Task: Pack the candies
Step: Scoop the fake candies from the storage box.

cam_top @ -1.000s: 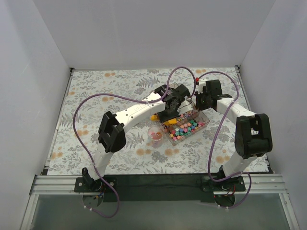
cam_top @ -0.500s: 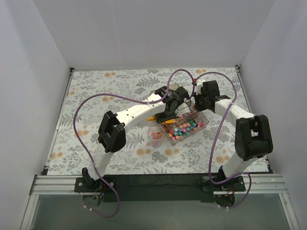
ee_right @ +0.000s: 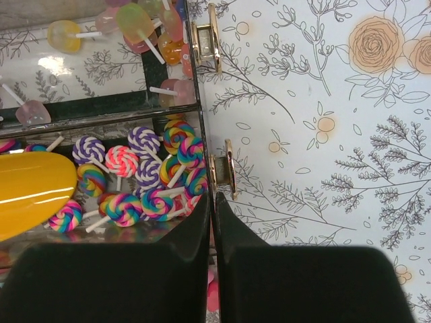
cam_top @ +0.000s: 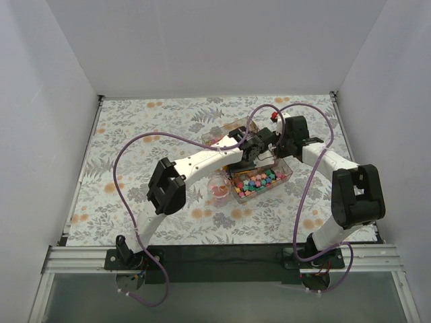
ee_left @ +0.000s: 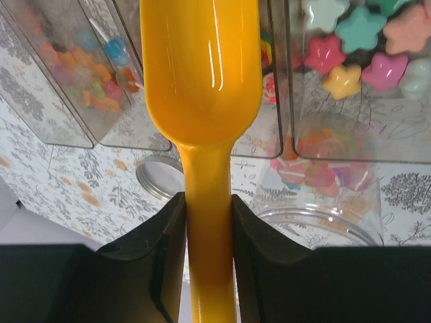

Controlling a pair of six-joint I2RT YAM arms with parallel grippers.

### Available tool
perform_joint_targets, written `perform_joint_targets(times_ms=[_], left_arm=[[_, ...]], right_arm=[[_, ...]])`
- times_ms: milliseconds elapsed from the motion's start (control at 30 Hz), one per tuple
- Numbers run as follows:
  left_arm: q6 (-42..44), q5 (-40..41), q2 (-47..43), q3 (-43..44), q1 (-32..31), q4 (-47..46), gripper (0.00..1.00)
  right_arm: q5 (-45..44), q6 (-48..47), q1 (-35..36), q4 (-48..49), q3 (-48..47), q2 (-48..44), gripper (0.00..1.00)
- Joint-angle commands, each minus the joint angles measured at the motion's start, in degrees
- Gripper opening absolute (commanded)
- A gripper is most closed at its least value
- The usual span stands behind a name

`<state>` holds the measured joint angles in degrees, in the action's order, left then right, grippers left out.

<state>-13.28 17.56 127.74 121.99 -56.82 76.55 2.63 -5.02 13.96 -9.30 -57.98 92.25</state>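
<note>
My left pincer (ee_left: pixel 205 205) clamps narrow on the orange scoop (ee_left: pixel 202 67), its bowl over the box (ee_right: pixel 201 134) of candies (ee_left: pixel 351 32). My right pincer (ee_right: pixel 213 205) is pinched shut at the box's edge.

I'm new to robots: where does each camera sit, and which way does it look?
Top external: above and behind, looking down on table, left arm, right arm, clear box.
Left wrist: behind the left gripper, looking along the clamped orange scoop toward star candies.
Right wrist: looking down past the shut right gripper at lollipops.
Both wrist views show the orange scoop.
</note>
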Motion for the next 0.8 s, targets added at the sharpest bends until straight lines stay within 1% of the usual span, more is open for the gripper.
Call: perform_joint_targets(times_ms=[0, 100, 167, 267, 300, 367, 433, 500, 533, 767], left_arm=[[2.47, -5.69, 2.42, 3.07, -2.07, -3.51, 0.0], [2.73, -7.36, 3.74, 5.44, -2.68, -5.01, 0.0], [3.26, -6.67, 4.18, 6.41, -3.03, -6.32, 0.0], [3.26, -10.08, 5.67, 10.09, -3.3, -8.0, 0.0], [3.08, -12.35, 6.2, 10.45, -3.47, -8.43, 0.0], [2.82, -13.34, 5.85, 10.11, -3.82, -11.06, 0.0], [2.03, -16.49, 4.71, 9.23, -3.92, -13.7, 0.0], [1.68, -16.69, 3.13, 6.17, -3.92, -15.46, 0.0], [1.59, -15.55, 1.91, 5.37, -3.83, -15.9, 0.0], [0.36, -11.68, 0.76, 5.62, -1.02, -7.48, 0.0]], right_arm=[[2.37, 3.52, 0.72, 5.43, 0.05, -2.95, 0.01], [3.17, 4.22, 0.72, 6.48, 0.58, -2.95, 0.01], [3.25, 4.66, 0.72, 7.1, 1.19, -3.13, 0.01], [3.6, 5.88, 0.72, 8.24, 1.81, -3.39, 0.01], [3.69, 5.98, 0.72, 8.59, 1.99, -3.3, 0.01], [3.7, 6.16, 0.64, 8.68, 2.25, -3.21, 0.01], [3.61, 6.16, 0.72, 8.77, 2.69, -3.3, 0.01], [3.08, 5.98, 0.64, 8.77, 2.96, -3.48, 0.01], [2.82, 5.81, 0.63, 8.77, 3.22, -3.39, 0.01], [1.32, 5.28, 0.63, 8.77, 3.75, -3.92, 0.01]])
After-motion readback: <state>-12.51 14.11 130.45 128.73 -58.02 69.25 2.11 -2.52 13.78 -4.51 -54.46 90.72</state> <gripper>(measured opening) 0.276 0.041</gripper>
